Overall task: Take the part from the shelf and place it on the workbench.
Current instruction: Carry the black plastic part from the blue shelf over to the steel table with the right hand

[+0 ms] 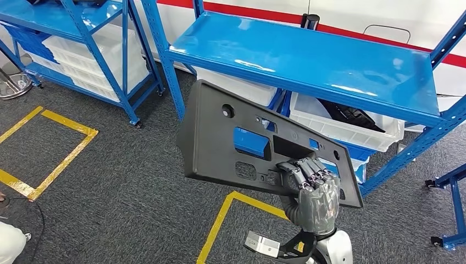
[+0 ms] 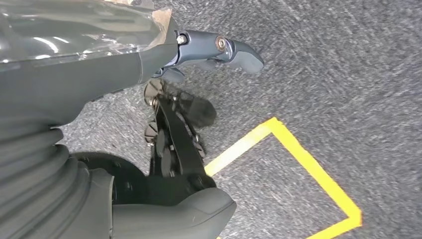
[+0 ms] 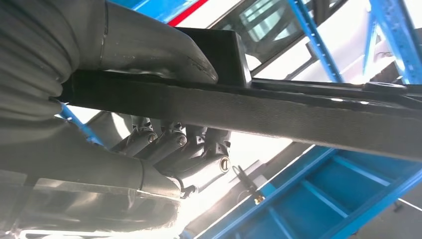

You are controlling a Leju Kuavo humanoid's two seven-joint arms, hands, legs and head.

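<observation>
The part (image 1: 231, 132) is a large dark grey plastic panel with several cut-outs. It hangs tilted in the air in front of the blue shelf (image 1: 308, 55), clear of its top board. My right hand (image 1: 310, 187) grips the panel at its lower right edge, fingers curled over the front. In the right wrist view the panel's edge (image 3: 298, 117) runs across, with the thumb (image 3: 149, 45) on one side and the fingers (image 3: 174, 149) on the other. My left hand (image 2: 124, 59) hangs over the carpet, its fingers (image 2: 234, 50) spread and holding nothing.
White bins (image 1: 340, 129) sit on the lower level of the shelf. A second blue rack (image 1: 93, 33) with white bins stands at the left, and another rack's foot (image 1: 450, 209) at the right. Yellow tape squares (image 1: 55, 159) (image 1: 220, 220) (image 2: 298, 154) mark the grey carpet.
</observation>
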